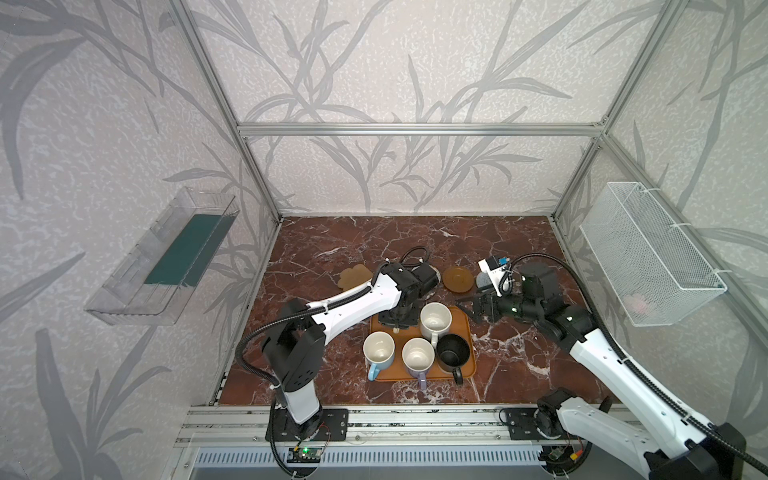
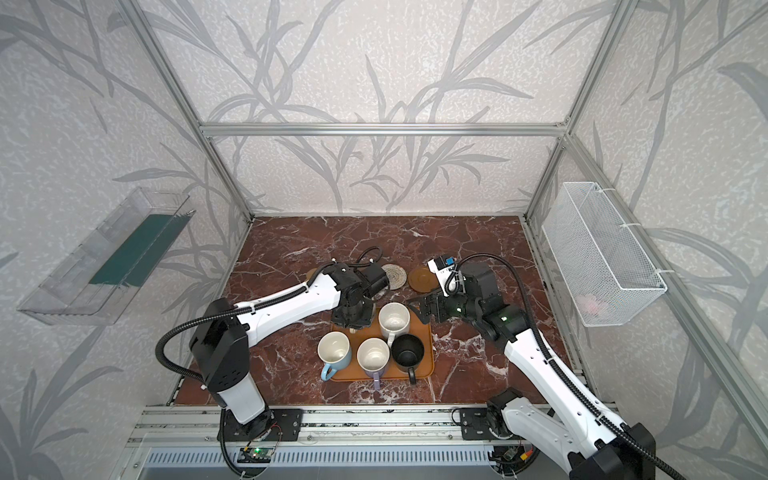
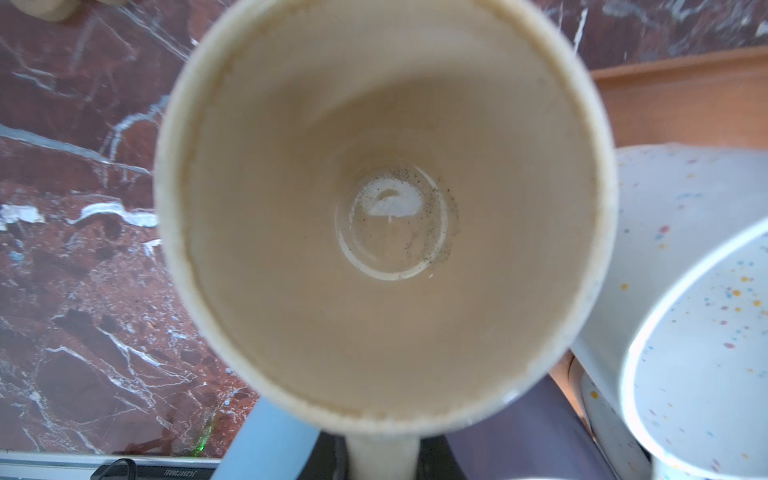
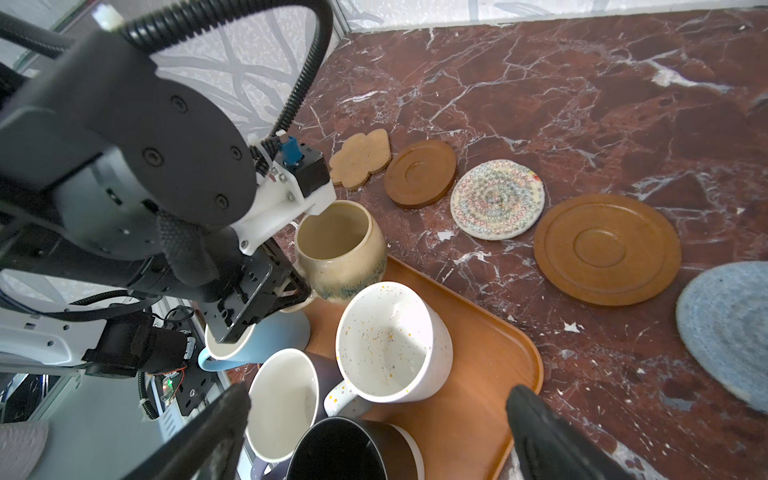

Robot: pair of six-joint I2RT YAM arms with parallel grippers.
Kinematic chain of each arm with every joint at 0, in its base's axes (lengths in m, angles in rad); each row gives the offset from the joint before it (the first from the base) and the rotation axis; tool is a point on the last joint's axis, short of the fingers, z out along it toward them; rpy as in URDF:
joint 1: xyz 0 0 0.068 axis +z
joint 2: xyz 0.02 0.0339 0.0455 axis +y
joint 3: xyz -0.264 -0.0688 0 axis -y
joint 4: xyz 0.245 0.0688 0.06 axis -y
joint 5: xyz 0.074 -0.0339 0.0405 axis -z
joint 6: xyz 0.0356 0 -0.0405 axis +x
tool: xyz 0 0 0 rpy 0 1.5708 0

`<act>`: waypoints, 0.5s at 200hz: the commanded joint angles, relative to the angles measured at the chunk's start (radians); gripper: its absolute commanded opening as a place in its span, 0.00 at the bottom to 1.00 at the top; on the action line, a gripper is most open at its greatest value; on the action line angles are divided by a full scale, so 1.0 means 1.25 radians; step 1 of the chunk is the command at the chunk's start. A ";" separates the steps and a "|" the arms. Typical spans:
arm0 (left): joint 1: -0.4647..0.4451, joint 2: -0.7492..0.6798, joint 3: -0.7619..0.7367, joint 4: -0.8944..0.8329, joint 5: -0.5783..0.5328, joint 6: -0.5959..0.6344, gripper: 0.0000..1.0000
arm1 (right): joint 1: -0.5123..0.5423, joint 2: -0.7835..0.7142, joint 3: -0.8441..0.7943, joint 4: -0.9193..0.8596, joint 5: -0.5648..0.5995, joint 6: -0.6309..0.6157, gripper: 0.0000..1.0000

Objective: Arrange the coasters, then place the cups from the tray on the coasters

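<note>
My left gripper point(image 4: 297, 293) pinches the cream mug point(image 4: 340, 249) by its handle at the tray point(image 4: 498, 345) far-left corner; my right gripper point(image 4: 378, 397) hovers near the far-right corner, jaws spread wide.

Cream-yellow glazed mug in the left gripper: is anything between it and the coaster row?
Nothing visible: only bare marble between the cream-yellow glazed mug, held by its handle in the left gripper, and the tan cloud-shaped coaster and smaller round brown wooden coaster.

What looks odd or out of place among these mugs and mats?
Nothing is spilled, tipped or broken. One small oddity: the cream-yellow mug, gripped by its handle in the left pincer, has dark specks and a whitish smear on its inside bottom. The mats lie in a neat row.
</note>
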 commanded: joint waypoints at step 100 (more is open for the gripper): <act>0.120 -0.128 0.027 0.128 -0.158 0.121 0.00 | 0.148 0.253 0.125 0.169 -0.004 0.020 0.97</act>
